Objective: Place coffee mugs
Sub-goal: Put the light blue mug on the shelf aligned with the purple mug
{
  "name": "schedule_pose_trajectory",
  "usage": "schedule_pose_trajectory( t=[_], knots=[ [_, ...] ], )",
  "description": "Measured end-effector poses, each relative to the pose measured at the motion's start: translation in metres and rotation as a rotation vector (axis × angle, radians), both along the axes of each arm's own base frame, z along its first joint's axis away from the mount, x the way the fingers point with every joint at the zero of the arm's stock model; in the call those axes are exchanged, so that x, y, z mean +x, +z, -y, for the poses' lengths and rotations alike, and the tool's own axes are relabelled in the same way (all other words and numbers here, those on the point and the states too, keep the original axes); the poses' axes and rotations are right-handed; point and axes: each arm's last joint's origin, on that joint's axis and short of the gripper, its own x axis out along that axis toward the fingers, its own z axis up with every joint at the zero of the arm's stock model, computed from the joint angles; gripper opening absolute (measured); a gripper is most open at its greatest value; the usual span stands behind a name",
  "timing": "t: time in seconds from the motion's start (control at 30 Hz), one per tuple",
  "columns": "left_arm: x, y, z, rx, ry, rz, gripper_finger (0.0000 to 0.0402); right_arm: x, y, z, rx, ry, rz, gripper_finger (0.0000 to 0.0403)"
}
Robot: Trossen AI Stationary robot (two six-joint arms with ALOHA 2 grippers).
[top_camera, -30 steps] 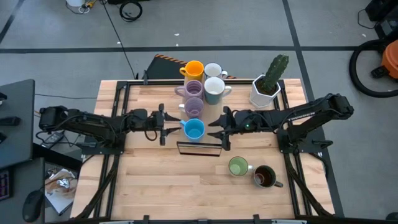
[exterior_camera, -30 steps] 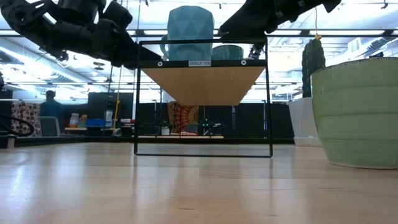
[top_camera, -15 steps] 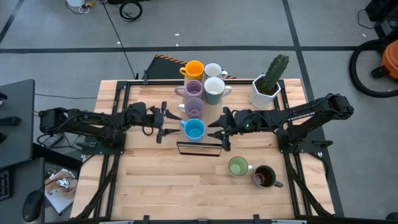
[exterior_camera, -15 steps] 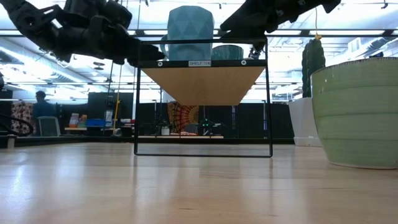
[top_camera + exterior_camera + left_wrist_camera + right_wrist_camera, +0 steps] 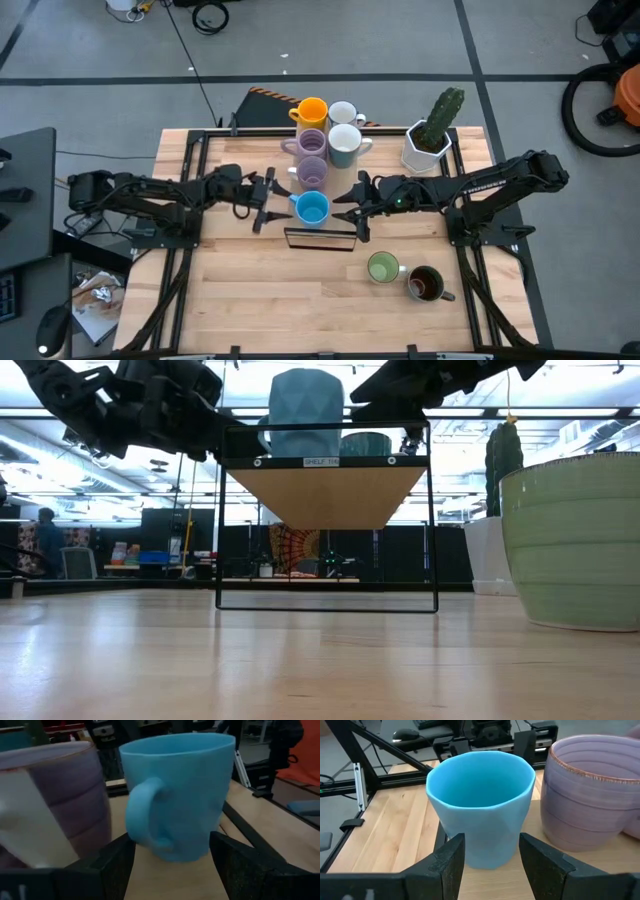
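Blue mug [image 5: 313, 208] is seen standing upright on a small black-framed shelf [image 5: 321, 238] near the middle of the desk [image 5: 250, 290], at the near end of a row of mugs. Directly behind it stand two purple mugs [image 5: 312, 158], then an orange mug [image 5: 312, 110], with two white mugs [image 5: 344, 135] alongside.

Left tool [image 5: 262, 200] is held just beside the blue mug on its handle side, fingers spread wide; in the left wrist view the handle is at the left finger's tip, the fingers [image 5: 117, 860] still short of the mug, nothing pinched. Right tool [image 5: 357, 208] is held on the opposite side, fingers [image 5: 451, 855] parted just short of the mug wall without visible contact.

A green mug [image 5: 382, 267] and a dark brown mug [image 5: 426, 284] are noted near the front of the desk, well apart from the shelf. A potted cactus [image 5: 432, 130] is at the far right corner.
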Motion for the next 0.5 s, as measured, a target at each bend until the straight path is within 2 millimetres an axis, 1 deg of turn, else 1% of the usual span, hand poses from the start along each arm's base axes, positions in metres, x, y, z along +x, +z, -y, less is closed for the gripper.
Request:
schedule_pose_trajectory(
  t=[0.37, 0.5],
  knots=[
    [-0.0002, -0.0023, 0.0067, -0.022, -0.042, -0.032, 0.0263, 0.001, 0.0022, 0.0002, -0.004, -0.001, 0.026, 0.0194],
    [-0.0006, -0.002, 0.0111, -0.021, -0.063, -0.037, 0.0263, 0.0069, -0.0035, -0.0004, -0.004, 0.001, 0.024, 0.0194]
  ],
)
